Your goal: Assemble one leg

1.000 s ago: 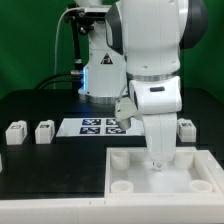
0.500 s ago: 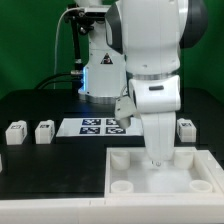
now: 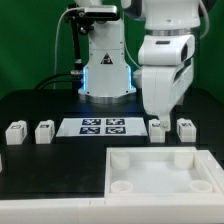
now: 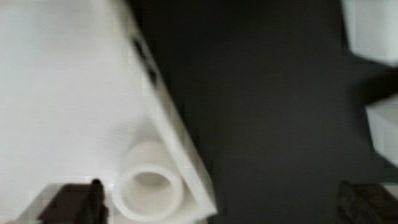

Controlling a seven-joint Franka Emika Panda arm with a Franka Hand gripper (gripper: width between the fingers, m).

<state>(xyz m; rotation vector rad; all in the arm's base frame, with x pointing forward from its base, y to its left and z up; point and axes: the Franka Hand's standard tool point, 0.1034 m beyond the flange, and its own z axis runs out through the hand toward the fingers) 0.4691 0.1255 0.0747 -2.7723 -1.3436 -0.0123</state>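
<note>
Four legs stand on the black table in the exterior view: two at the left (image 3: pixel 16 132) (image 3: pixel 45 131) and two at the right (image 3: pixel 157 127) (image 3: pixel 186 128). The large flat white piece (image 3: pixel 160 172) with raised corner sockets lies at the front. My gripper (image 4: pixel 221 205) is open and empty, its dark fingers (image 4: pixel 71 202) wide apart. It hangs over the black table beside one corner socket (image 4: pixel 151 186) of the large piece. A blurred white block (image 4: pixel 381 112), probably a leg, shows at the wrist view's edge. In the exterior view the arm's hand (image 3: pixel 160 100) hovers above the right legs.
The marker board (image 3: pixel 103 126) lies at the table's middle, between the leg pairs. The robot base (image 3: pixel 105 75) with a blue light stands behind it. A green backdrop closes the back.
The arm has lifted off the large white piece and swung up toward the exterior view's right. The third leg, hidden before, now shows. The parts have not moved.
</note>
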